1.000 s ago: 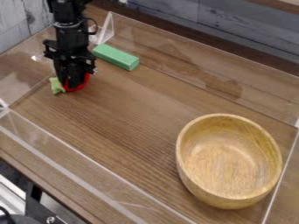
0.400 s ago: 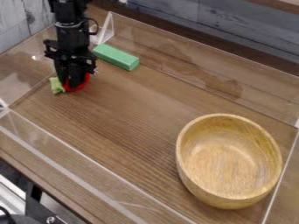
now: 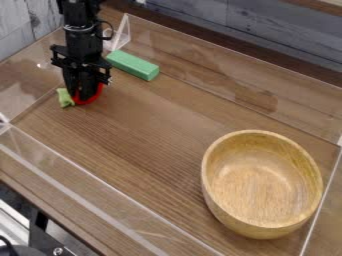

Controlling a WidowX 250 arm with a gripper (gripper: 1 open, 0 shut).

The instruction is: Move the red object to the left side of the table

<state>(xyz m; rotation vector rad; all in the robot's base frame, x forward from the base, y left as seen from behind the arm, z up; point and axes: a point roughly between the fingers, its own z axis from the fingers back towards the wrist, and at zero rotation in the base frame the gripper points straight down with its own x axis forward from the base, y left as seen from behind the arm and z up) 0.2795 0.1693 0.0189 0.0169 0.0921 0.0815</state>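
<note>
At the left of the brown wood-grain table [image 3: 160,140], the small red object [image 3: 88,96] rests on the tabletop with its light green piece [image 3: 63,98] sticking out to the left. My black gripper [image 3: 84,90] points straight down onto it and is shut on it. The fingers cover most of the red ball, so only its lower edge shows.
A flat green rectangular block [image 3: 132,65] lies just right of and behind the gripper. A large wooden bowl [image 3: 263,182] sits at the near right. Low clear plastic walls [image 3: 54,165] edge the table.
</note>
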